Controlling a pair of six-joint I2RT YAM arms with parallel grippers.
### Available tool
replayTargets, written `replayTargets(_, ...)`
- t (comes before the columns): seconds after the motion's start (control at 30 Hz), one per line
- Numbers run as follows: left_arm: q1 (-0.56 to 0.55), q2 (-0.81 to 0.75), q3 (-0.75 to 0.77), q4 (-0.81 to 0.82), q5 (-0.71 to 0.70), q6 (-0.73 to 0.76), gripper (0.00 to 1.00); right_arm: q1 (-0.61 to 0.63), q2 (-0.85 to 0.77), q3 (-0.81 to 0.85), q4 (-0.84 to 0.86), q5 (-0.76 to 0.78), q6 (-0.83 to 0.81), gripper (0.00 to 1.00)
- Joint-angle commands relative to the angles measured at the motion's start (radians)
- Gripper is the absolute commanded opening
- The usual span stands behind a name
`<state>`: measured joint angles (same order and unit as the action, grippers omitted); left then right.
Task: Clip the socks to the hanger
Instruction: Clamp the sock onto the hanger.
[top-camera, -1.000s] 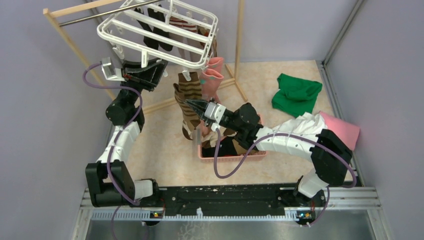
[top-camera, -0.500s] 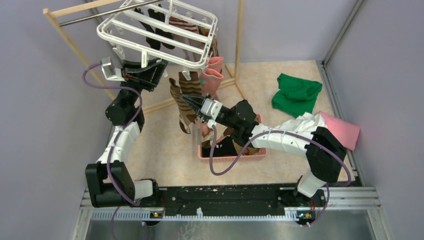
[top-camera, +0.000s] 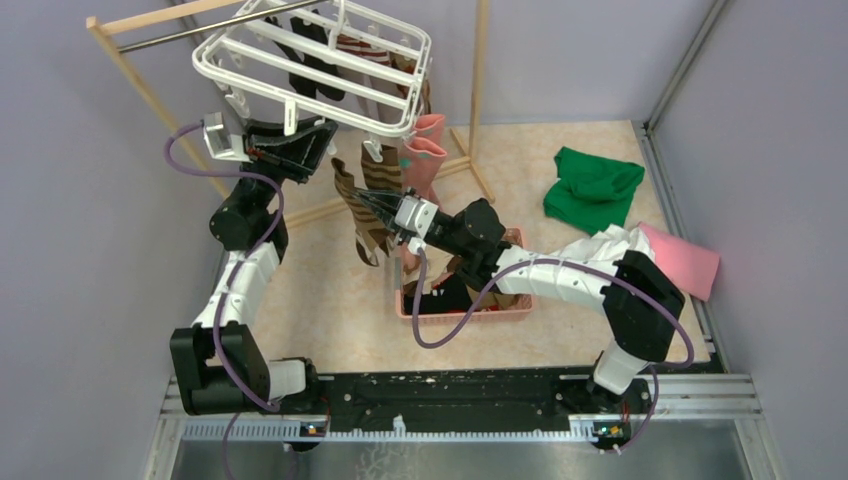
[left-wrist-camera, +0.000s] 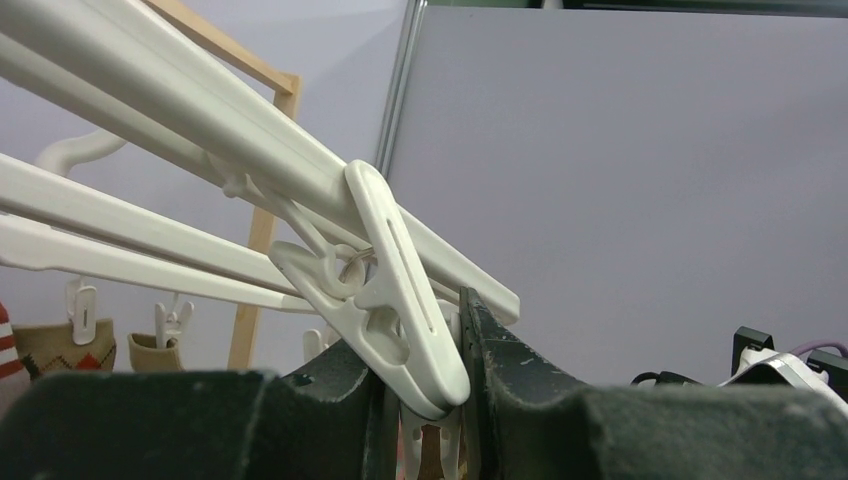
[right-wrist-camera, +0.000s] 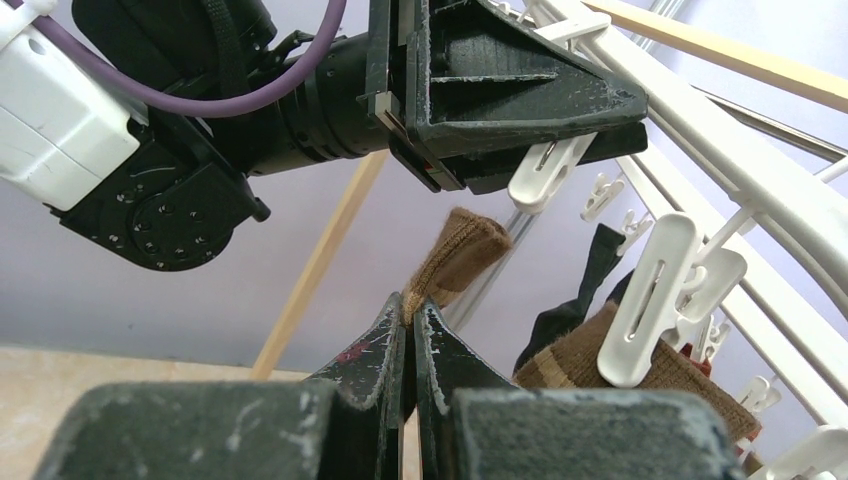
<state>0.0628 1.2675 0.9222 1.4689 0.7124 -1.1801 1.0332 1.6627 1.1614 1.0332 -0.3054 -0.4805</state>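
The white hanger (top-camera: 310, 60) hangs tilted at the upper left, with black, striped and pink socks (top-camera: 425, 150) clipped under it. My left gripper (top-camera: 322, 135) is raised to its near edge and shut on a white clip (left-wrist-camera: 400, 300), squeezing the clip's lower end between both fingers. Just right and below, my right gripper (top-camera: 378, 207) is shut on the cuff of a brown-cream striped sock (top-camera: 350, 215), which dangles from the fingertips. In the right wrist view that cuff (right-wrist-camera: 460, 250) pokes up from my right gripper (right-wrist-camera: 412, 312), close under the left gripper and its clip (right-wrist-camera: 545, 170).
A pink basket (top-camera: 465, 312) with more socks sits under the right forearm. Green (top-camera: 592, 185), white (top-camera: 620, 245) and pink (top-camera: 685, 260) cloths lie to the right. The wooden rack (top-camera: 150, 95) frames the hanger, with a post behind it.
My right gripper has carried the striped sock left and slightly up, closer to the left gripper and its clip. The left gripper keeps its hold; the hanger has shifted slightly.
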Motion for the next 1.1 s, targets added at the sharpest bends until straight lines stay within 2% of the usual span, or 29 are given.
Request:
replayTargets(0.0, -0.004, -0.007, 0.03, 0.11, 0.026, -0.01, 0.03, 0.013, -0.001, 0.057, 0.046, 0.0, 0.006, 0.01)
replayTargets(0.67, -0.004, -0.006, 0.014, 0.102, 0.026, -0.001, 0.03, 0.019, -0.003, 0.081, 0.037, -0.017, 0.025, 0.01)
replayTargets(0.87, -0.003, -0.003, 0.02, 0.115, 0.057, -0.004, 0.03, 0.018, -0.035, 0.048, -0.001, -0.104, 0.001, 0.02)
replayTargets(0.97, -0.003, 0.011, 0.029, 0.181, 0.098, -0.039, 0.03, -0.002, -0.057, 0.041, -0.012, -0.147, 0.049, 0.02)
replayTargets(1.07, -0.003, 0.039, 0.049, 0.274, 0.132, -0.108, 0.02, -0.046, -0.08, 0.024, -0.011, -0.305, 0.119, 0.02)
